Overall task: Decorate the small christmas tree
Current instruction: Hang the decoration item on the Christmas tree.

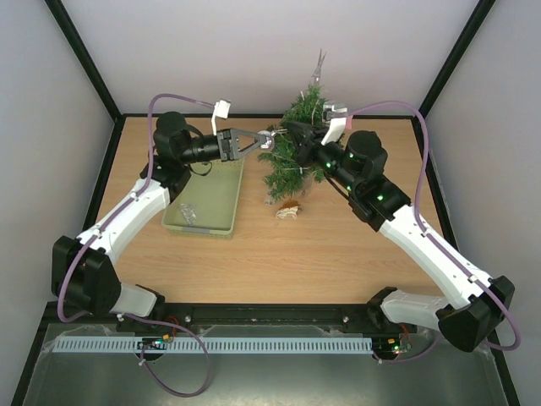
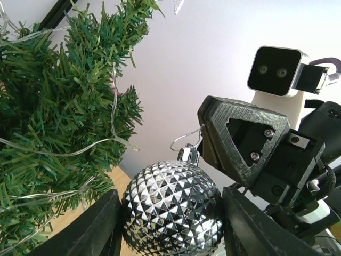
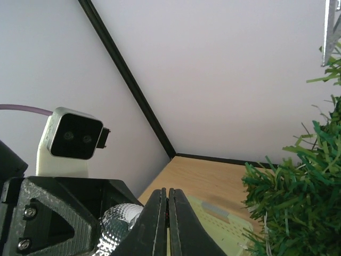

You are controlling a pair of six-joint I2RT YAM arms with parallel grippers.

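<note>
While the pale green rectangular plastic basket (image 1: 218, 190) is lying at the left of the wooden table (image 1: 338, 271), the left gripper (image 1: 256, 142) is hovering above its far end. Its jaws are standing part-open and clamping a silver faceted ball ornament (image 2: 173, 210).

Just right of the ball, the small christmas tree (image 1: 292, 161), a bushy dark green conical artificial tree, is standing upright at the far middle of the table, its long axis vertical. The left arm is carrying the ornament and is judged the nearer.

A clear light-string wire (image 2: 113, 101) is crossing the facing branches and is likely obstructing a clean approach. A thin silver hanging loop (image 2: 185, 141) is rising from the ball's cap toward the right gripper (image 3: 168, 224), which is reaching in over the tree from the right. Its jaws are pressing fully together; whether they are pinching the loop cannot be told.

A small pale object (image 1: 288, 211) is lying at the tree's foot.
</note>
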